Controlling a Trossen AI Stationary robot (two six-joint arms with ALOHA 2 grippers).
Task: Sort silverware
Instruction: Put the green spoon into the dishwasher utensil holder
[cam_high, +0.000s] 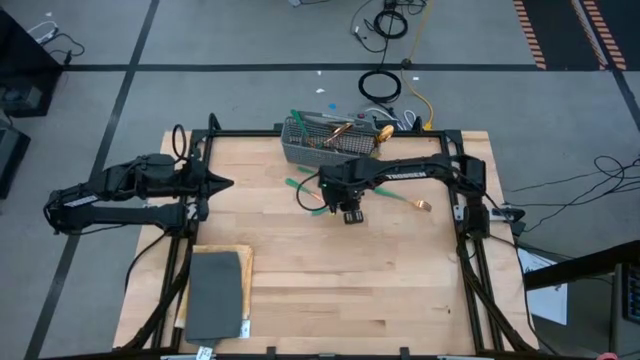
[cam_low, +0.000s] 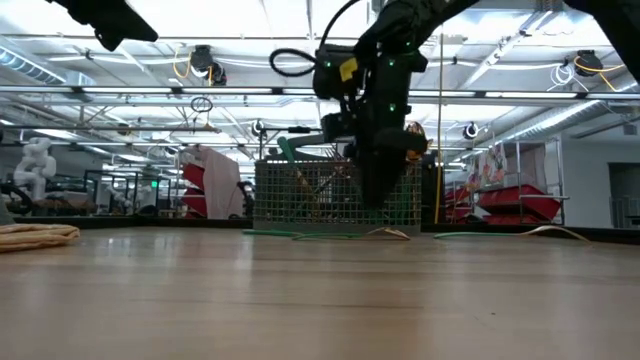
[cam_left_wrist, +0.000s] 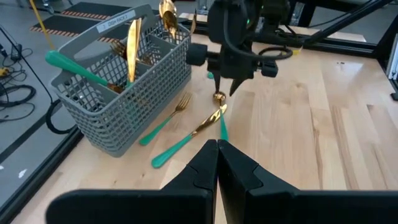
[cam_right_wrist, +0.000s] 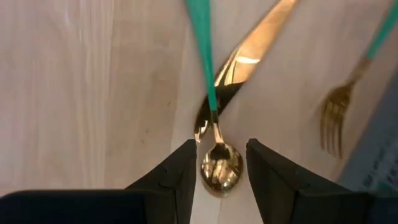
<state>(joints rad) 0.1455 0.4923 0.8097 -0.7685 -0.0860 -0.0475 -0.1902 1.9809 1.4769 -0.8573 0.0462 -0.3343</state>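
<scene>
You're in a large industrial lab or workshop hall. Your butcher-block table (cam_high: 330, 290) sits in a black frame on a grey floor (cam_high: 200, 40) marked with black tape lines, with loose cables (cam_high: 385, 25) nearby. Looking level across the table, you see ceiling trusses (cam_low: 200, 95), strip lights and red storage bins (cam_low: 510, 200).

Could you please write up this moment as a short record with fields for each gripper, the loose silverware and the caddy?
right gripper: open, pointing down over the table, its fingers either side of a spoon's gold bowl
spoon: lying across a knife
fork: flat on the table beside the caddy
caddy: grey mesh, at the table's far edge, several pieces standing in it
left gripper: shut, waiting at the left side
</scene>
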